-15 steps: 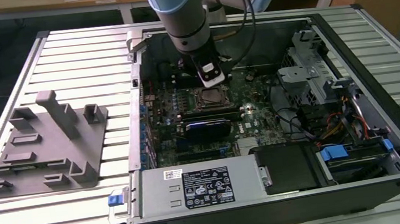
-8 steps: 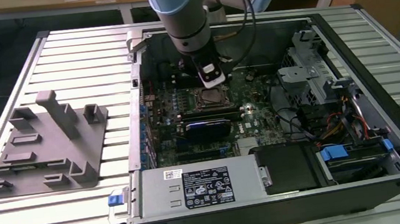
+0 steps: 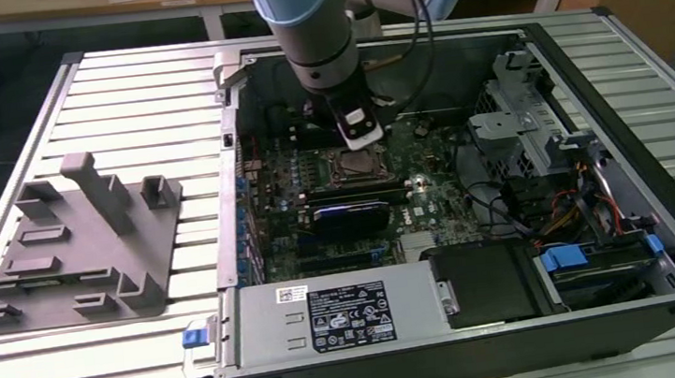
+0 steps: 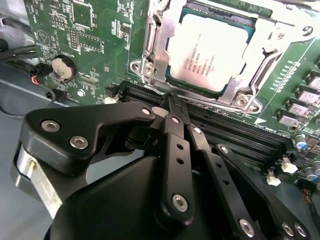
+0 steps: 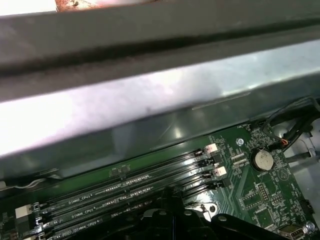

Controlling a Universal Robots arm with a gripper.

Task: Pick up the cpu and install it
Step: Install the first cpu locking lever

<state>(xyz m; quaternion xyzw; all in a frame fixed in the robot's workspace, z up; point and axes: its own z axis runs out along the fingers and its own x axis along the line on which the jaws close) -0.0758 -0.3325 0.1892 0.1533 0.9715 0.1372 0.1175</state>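
I have the black, multi-link hand [image 4: 170, 102] hanging low inside the open black computer tower case [image 3: 625, 55], just above the green motherboard [image 4: 100, 30]. In the second wrist view its fingers [image 4: 172, 130] are drawn together to a closed tip with nothing between them, so I read the hand as shut and empty.

The cpu, a small flat square chip with a silvery-grey metal top [image 4: 210, 50], lies just ahead of the hand's tip, already seated in its socket; the bright metal retention frame [image 4: 150, 45] borders it, which would keep it flat and located. I judge the chip as placed, though I cannot tell whether the frame is latched down.

Directly under the hand's tip run the long black memory slots [image 5: 125, 190], between the hand and the socket. Well off to one side of the hand, on the slatted metal counter [image 3: 127, 98], sits a grey moulded parts fixture [image 3: 80, 244].
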